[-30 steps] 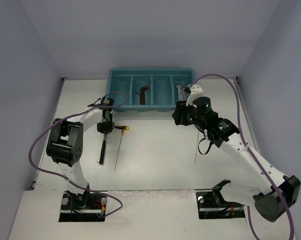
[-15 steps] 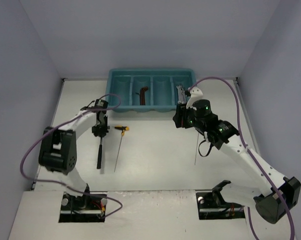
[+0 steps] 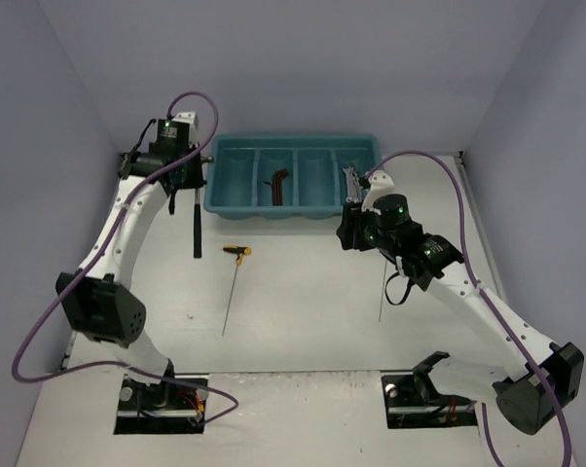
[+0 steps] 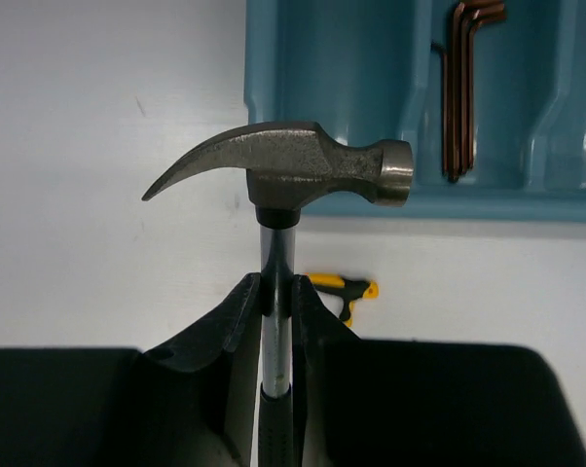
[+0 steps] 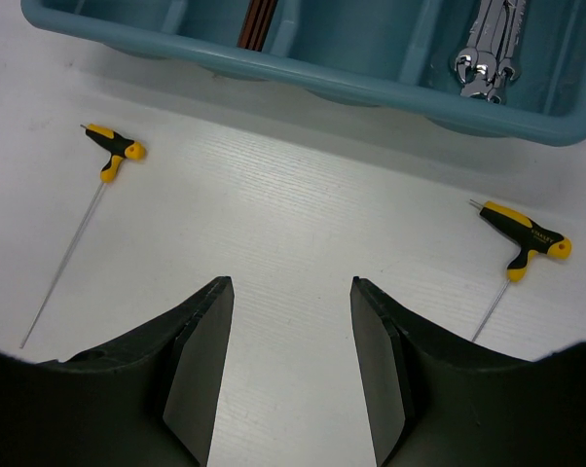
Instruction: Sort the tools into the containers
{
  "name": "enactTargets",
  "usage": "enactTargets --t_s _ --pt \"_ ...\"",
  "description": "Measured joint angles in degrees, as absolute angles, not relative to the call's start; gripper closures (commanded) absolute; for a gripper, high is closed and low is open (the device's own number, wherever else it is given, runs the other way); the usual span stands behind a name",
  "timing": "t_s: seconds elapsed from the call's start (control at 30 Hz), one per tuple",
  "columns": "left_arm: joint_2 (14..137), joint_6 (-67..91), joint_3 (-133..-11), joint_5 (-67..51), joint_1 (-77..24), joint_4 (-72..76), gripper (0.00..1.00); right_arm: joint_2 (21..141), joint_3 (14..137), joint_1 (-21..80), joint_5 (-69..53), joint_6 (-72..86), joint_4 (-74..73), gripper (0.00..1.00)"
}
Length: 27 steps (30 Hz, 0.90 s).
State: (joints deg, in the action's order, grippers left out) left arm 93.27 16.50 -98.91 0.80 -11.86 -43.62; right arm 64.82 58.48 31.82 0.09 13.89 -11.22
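The jaws of the left gripper [image 4: 276, 290] are clamped on the shaft of the hammer [image 4: 293, 165] at upper left, just beside the tray [image 3: 291, 139]; the right gripper [image 5: 288, 292] is seen half parted and empty. The tray's rim may be struck by the long handle if it is carried across low.

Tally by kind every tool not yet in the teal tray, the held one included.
hammer, in the left pincer: 1
T-handle drivers, on the table: 2
Total: 3
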Motion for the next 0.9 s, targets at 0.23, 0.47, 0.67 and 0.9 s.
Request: enactTargets --t_s 0.23,0.47,0.67,0.9 --pt "111.5 16.33 -118.15 0.74 -11.86 -44.84 1.0 64.87 58.51 31.79 0.23 14.14 -11.98 0.51" --pt "128.25 15.83 -133.72 2.03 -12.08 -46.63 1.0 65.53 58.87 31.79 0.25 14.86 -13.04 0.51" --pt "135.34 14.39 -138.16 5.25 -13.13 -43.04 1.0 65.64 59.05 31.78 0.25 15.34 -13.6 0.51" --pt "139.11 12.25 -138.08 8.56 -14.87 -37.56 1.0 66.06 59.05 31.44 0.25 16.21 -14.26 0.5"
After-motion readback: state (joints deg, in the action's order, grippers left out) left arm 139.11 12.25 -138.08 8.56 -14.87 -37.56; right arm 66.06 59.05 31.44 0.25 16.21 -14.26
